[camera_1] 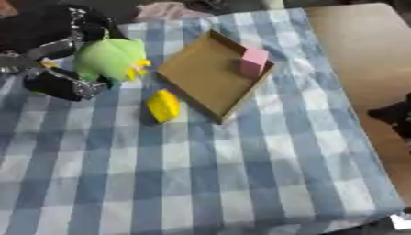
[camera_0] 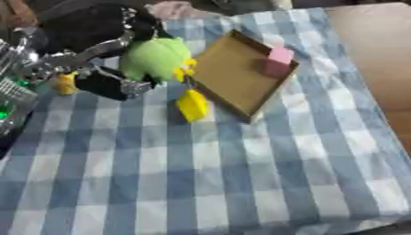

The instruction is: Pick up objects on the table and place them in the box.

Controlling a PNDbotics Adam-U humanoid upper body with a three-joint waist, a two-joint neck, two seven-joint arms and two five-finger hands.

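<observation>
A green plush toy (camera_0: pixel 154 58) is grasped by the curled fingers of the left hand (camera_0: pixel 112 82) at ten o'clock, just beside the cardboard box (camera_0: pixel 229 75). A pink block (camera_0: pixel 279 61) is seen inside the box at its two o'clock corner. A yellow block (camera_0: pixel 192 105) lies on the checked cloth (camera_0: pixel 241 174) at the box's seven o'clock. The right hand (camera_1: pixel 395 117) is glimpsed at three o'clock; its fingers cannot be made out.

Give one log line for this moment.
left hand: on green plush | pink block: in box | yellow block: on cloth
</observation>
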